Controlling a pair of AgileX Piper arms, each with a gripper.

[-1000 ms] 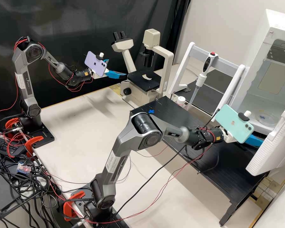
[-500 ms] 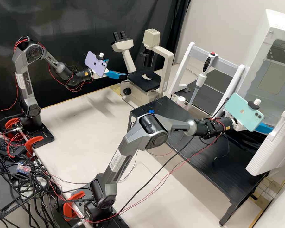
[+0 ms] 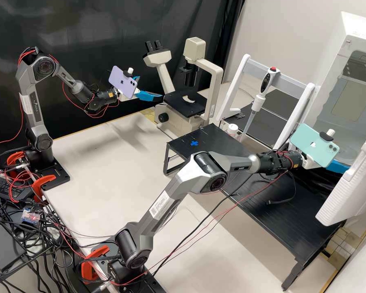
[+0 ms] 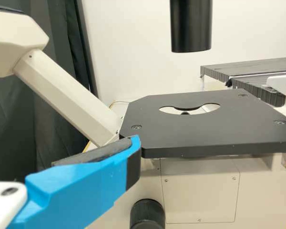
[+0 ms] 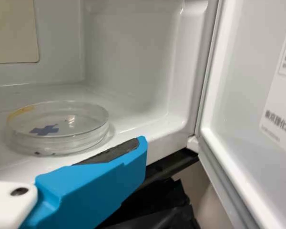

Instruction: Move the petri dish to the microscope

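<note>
right wrist view, right pincer [image 3: 340, 166] spread, petri dish [image 5: 58, 126] just beside it

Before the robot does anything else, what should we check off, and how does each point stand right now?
1. Door of the white cabinet swung open: ok.
2. Petri dish lying flat on the cabinet floor: ok.
3. Right pincer open for the dish: ok; the dark pad on its blue finger has nothing pressed against it.
4. Petri dish held firmly enough to lift: not ok; it rests ungripped beside that finger.
5. Left pincer not touching the microscope stage: cannot tell; its fingertip overlaps the stage's corner in the left wrist view.
</note>
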